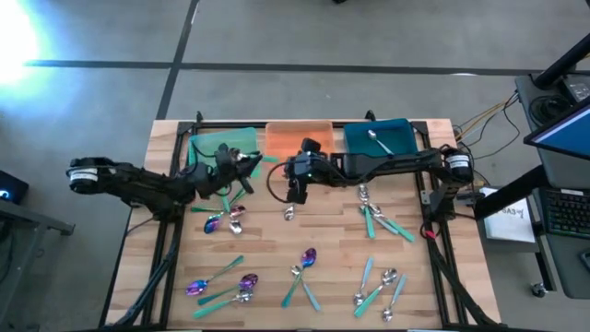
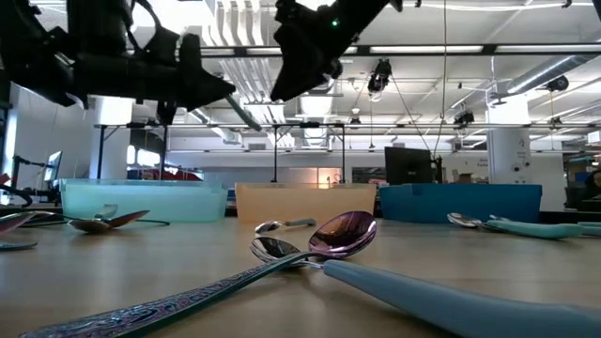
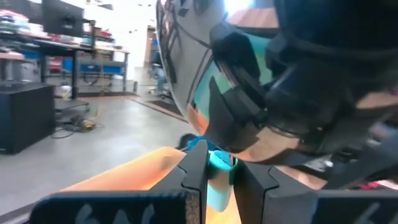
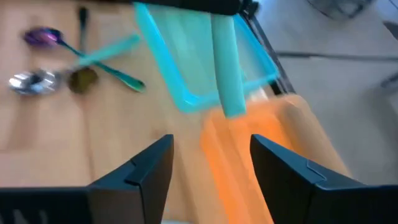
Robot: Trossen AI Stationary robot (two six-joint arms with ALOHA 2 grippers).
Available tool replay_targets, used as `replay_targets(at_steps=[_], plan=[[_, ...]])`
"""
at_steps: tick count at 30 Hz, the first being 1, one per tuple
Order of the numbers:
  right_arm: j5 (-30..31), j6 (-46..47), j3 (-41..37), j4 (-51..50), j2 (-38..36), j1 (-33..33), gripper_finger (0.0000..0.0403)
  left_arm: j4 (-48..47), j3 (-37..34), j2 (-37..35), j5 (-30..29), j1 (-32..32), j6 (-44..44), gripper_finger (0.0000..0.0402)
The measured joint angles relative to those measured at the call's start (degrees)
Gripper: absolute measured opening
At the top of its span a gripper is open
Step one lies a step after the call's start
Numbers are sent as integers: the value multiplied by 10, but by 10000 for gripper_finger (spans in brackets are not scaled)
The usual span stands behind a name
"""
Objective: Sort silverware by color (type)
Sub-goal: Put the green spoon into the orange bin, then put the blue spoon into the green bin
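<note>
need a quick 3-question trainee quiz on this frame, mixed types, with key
1. True or false: the teal tray holds a silver spoon.
2. Which tray sits between the other two? A green tray, B orange tray, C teal tray.
3. Fill in: the held spoon in the shut left claw has a ___ handle; the right claw is open.
Key: 1 true; 2 B; 3 teal.

Bright ceiling lights glare overhead; both wrist views are motion-blurred.
</note>
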Motion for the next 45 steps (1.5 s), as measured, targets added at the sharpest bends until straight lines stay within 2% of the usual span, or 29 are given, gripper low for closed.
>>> replay_targets(at_steps=[8, 15, 22, 28, 34, 36, 39, 42, 45], plan=[[45, 12, 9, -107, -15, -6, 198, -21, 68, 97, 82, 84, -6, 31], [48, 44, 1, -144, -17, -17, 183, -40, 161, 220, 101, 119, 3, 31], [49, 60, -33, -159, -17, -27, 173, -36, 208, 298, 101, 155, -21, 41], [51, 68, -55, -163, -17, -35, 175, -41, 219, 311, 114, 169, -52, 97], [52, 75, -63, -163, -17, -40, 175, -52, 222, 294, 130, 171, -45, 127], [52, 75, -63, -162, -17, -41, 175, -53, 222, 288, 133, 171, -47, 133], [52, 74, -64, -162, -17, -41, 176, -72, 218, 266, 170, 170, -52, 135], [52, 74, -65, -162, -17, -41, 176, -99, 199, 230, 216, 167, -52, 131], [52, 72, -66, -162, -17, -42, 176, -112, 167, 184, 236, 161, -63, 127]])
